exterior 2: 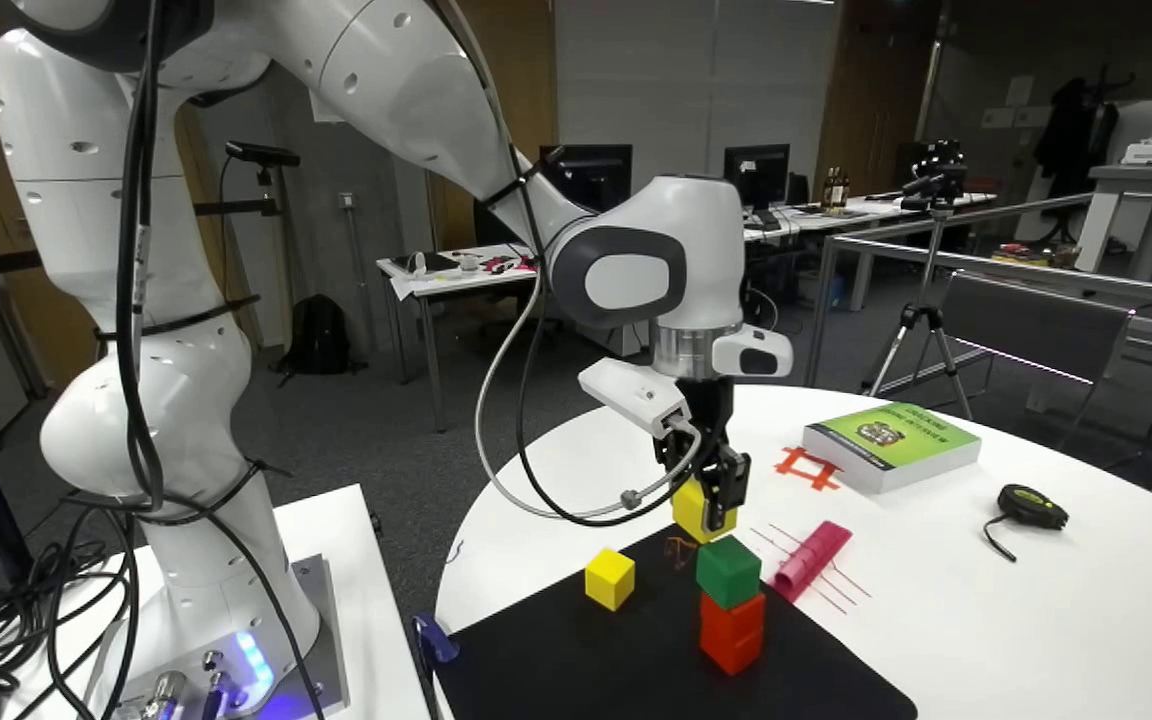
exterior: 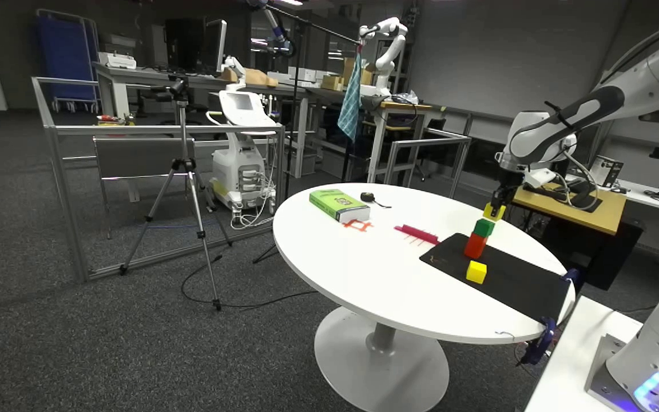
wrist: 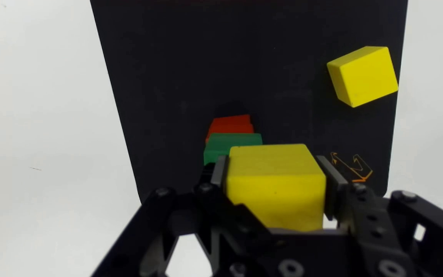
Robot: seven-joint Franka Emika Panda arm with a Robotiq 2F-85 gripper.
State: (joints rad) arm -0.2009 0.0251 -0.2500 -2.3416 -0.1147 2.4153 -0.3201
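Note:
My gripper [wrist: 276,173] is shut on a yellow cube [wrist: 275,196], with a pad on either side of it. In both exterior views this held cube [exterior 2: 693,511] hangs close to the top of a stack on the black mat [exterior 2: 576,660]. The stack is a green block [exterior 2: 729,572] over red [exterior 2: 733,632], which shows a seam and may be two blocks. From the wrist, the held cube hides part of the green block [wrist: 233,141] and sits off to one side of it. Whether they touch I cannot tell. Another yellow cube [wrist: 367,79] rests apart on the mat.
The round white table [exterior: 329,263] also bears a thick green book [exterior: 338,203], a black tape measure [exterior 2: 1031,507], a pinkish-red strip [exterior 2: 813,558] and red marks [exterior 2: 808,467]. A blue clamp [exterior: 541,340] grips the table edge near the robot's base [exterior 2: 206,640].

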